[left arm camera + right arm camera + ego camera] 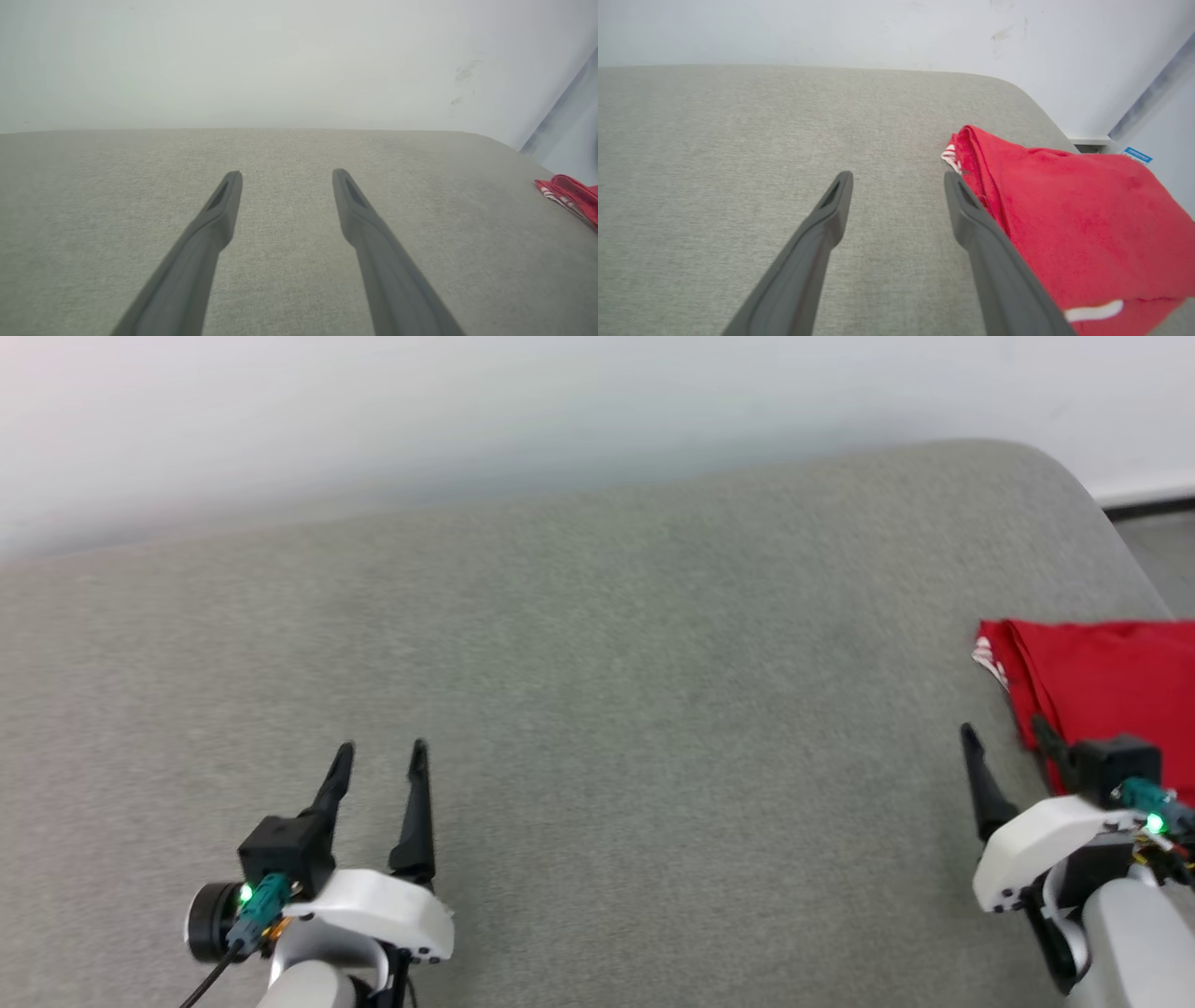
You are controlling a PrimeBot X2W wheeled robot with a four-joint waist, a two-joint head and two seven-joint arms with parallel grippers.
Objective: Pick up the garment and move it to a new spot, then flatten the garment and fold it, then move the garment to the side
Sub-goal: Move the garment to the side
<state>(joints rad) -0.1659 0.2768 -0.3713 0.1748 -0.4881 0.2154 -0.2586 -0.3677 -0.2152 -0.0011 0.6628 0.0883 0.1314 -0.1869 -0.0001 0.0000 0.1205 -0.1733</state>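
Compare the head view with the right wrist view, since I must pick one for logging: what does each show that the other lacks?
Head view adds: the left pincer, open over the bare grey surface, and green lights on both wrists. Right wrist view adds: a white stripe at the near edge of the garment, a blue label on the wall, and scuff marks higher up. Shared: the red garment lying at the surface's right end with striped trim at its corner, and the open right pincer beside it, holding nothing.

my head view's right edge cuts off the garment (1111,681); the right gripper (1001,725) covers its near corner; the blue label is out of view there.
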